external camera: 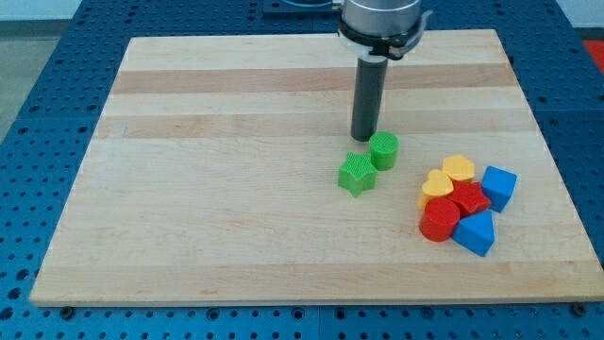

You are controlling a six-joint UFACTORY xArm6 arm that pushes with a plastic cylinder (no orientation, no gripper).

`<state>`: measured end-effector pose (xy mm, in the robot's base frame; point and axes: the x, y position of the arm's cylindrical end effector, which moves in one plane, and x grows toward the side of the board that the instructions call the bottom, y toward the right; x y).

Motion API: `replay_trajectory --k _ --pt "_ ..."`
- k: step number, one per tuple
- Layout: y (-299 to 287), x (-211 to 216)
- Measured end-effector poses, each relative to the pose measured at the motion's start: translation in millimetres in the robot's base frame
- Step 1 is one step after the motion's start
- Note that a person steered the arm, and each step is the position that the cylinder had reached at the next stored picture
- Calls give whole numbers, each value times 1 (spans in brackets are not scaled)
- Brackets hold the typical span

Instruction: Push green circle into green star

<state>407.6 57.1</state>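
Note:
The green circle (384,150) is a short green cylinder near the middle of the wooden board (217,189). The green star (356,174) lies just to its lower left, and the two touch or nearly touch. My tip (363,139) is the lower end of the dark rod. It stands just to the upper left of the green circle, close beside it, and above the green star.
A tight cluster sits at the view's right: a yellow heart, a yellow hexagon, a red circle (439,222), a red block (469,198), a blue cube (498,185) and a blue wedge-like block (476,232). A blue perforated table (38,94) surrounds the board.

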Motion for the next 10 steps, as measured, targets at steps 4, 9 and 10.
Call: replay_trajectory --k 4,9,10 --pt "-12 -8" --pt "-12 -29" --pt "-12 -29"
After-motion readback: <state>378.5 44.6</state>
